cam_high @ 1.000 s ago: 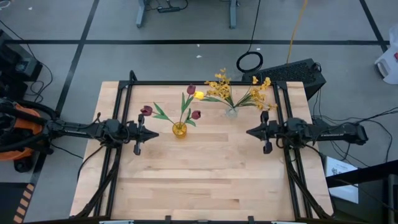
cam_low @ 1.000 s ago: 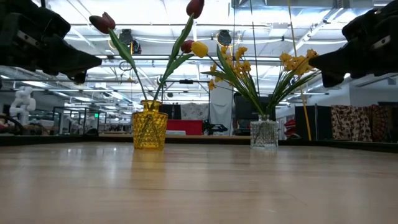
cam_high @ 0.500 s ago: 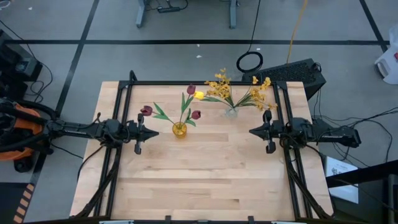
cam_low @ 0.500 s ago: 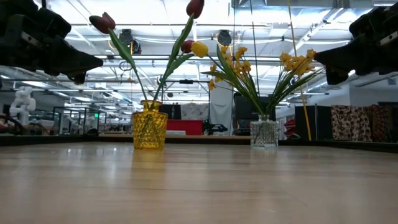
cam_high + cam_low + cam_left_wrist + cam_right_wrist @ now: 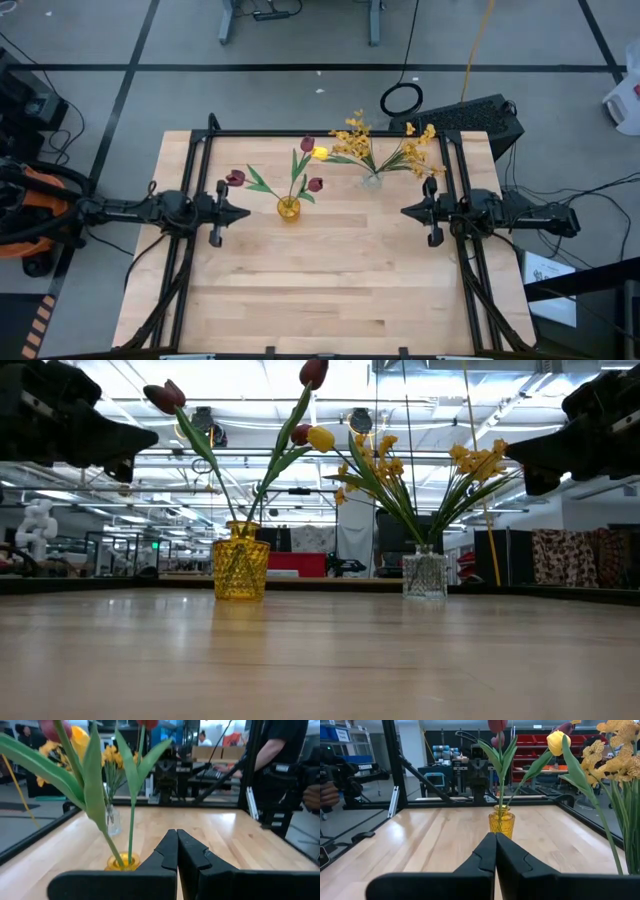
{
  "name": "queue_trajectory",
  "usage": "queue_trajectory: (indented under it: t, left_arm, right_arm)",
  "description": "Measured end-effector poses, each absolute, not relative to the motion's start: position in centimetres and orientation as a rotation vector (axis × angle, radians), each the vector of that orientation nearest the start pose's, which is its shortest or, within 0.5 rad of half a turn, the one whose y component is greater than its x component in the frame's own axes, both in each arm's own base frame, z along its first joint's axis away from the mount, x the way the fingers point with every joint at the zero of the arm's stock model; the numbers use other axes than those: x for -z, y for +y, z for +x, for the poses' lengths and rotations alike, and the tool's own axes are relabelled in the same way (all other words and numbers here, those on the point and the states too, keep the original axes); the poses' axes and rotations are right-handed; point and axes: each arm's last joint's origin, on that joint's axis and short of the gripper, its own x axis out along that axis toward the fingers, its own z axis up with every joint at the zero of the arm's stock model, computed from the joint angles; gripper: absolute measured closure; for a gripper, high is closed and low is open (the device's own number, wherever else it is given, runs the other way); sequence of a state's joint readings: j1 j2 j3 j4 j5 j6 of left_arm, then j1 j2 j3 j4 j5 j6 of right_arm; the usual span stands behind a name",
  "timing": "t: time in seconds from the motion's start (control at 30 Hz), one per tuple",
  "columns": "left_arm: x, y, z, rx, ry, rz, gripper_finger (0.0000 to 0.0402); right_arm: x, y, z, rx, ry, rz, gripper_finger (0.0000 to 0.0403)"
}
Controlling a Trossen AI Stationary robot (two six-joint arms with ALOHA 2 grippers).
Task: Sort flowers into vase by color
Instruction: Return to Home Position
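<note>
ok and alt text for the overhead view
Seen from above, a wooden table holds a yellow vase with three dark red tulips and, to its right, a clear vase with a yellow tulip and yellow blossom sprays. The left gripper and right gripper hover at the table's left and right sides, pointing inward, holding nothing.
</note>
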State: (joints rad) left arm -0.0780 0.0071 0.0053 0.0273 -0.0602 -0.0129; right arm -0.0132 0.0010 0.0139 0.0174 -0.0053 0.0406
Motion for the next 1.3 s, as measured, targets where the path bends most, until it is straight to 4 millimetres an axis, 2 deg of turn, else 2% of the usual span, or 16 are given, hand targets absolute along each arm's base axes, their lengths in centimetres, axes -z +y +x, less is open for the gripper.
queue_trajectory:
  t: [1.3]
  left_arm:
    - [-16.65,-0.78,9.7,0.084,-0.014,-0.018,0.0402]
  right_arm:
    - [-16.98,-0.13,9.7,0.015,-0.03,0.04,0.0403]
